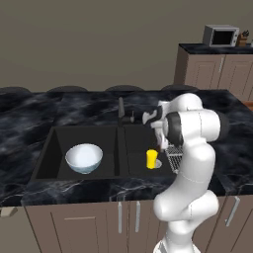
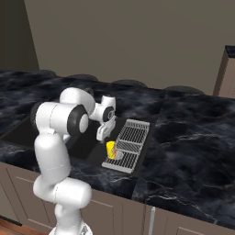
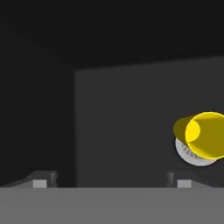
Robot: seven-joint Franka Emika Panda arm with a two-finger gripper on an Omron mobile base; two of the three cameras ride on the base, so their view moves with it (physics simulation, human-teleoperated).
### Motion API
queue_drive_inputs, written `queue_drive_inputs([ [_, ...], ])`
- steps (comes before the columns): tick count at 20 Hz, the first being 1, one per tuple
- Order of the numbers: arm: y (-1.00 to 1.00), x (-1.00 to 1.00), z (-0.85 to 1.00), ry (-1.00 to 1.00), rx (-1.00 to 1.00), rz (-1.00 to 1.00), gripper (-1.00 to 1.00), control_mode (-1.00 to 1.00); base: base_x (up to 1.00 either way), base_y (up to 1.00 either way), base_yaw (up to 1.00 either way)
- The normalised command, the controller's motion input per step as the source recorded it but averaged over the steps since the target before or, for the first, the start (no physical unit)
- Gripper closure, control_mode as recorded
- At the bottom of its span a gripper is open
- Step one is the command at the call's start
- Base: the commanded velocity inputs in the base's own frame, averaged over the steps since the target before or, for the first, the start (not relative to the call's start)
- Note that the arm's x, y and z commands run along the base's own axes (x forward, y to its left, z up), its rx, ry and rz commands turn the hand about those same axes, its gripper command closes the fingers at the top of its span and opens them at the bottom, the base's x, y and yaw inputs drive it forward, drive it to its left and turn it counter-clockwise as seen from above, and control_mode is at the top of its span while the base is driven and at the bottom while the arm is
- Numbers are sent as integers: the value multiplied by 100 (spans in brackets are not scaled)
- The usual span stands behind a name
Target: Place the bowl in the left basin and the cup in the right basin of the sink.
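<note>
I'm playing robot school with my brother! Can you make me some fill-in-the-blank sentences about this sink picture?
1. The white bowl sits in the ____ basin of the sink.
2. The little cup is colored ____.
3. The cup stands on the round silver ____ in the right basin.
4. The claw has its fingers ____, holding nothing.

Missing words: left; yellow; drain; open

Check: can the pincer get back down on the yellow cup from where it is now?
Probably yes. The pincer is open and empty above the right basin, with the cup upright on the drain just below and off to one side. Nothing stands between them; the rack sits beside it.
</note>
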Motion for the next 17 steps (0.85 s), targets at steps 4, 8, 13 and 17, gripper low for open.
queue_drive_inputs([
  [4, 0, -33, 46, 1, 0, 0, -100, -100, 0, 0, 0],
  [8, 0, -34, 48, 2, 0, 0, -100, -100, 0, 0, 0],
  [13, 0, -33, 52, 9, 0, 0, -100, -100, 0, 0, 0],
  [17, 0, -38, 48, 12, 0, -7, -100, -100, 0, 0, 0],
])
